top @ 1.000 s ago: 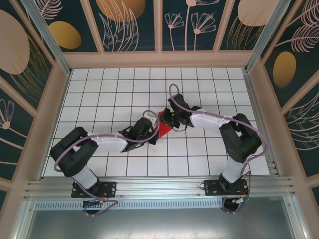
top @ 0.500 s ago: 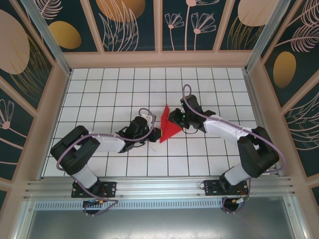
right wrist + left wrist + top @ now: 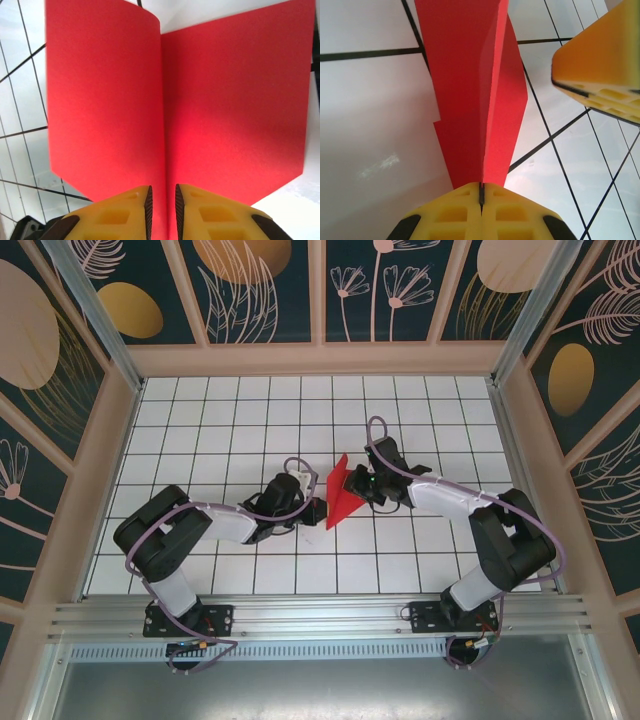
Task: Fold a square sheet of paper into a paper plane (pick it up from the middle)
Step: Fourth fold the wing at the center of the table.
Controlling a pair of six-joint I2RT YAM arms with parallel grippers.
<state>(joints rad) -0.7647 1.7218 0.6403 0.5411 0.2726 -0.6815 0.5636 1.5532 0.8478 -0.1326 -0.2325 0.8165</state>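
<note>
Square sheet of paper (image 3: pixel 340 492), bright red and already folded into a narrow pointed shape, sits at the middle of the top external view, on or just above the white tiled table (image 3: pixel 200 430); we cannot tell which. The left gripper (image 3: pixel 318 508) meets its lower left edge and the right gripper (image 3: pixel 357 483) meets its right side, so the paper lies between the two.

In the left wrist view we see the paper run from the top centre down to the bottom centre. There its narrow end is pinched in the seam of the yellow fingers (image 3: pixel 452 215), which are pressed together on it.

In the right wrist view the paper spreads across the upper frame as two panels. Its centre crease drops straight into the slim gap between the yellow fingers (image 3: pixel 205 212), and we read them as not yet clamped on the fold
</note>
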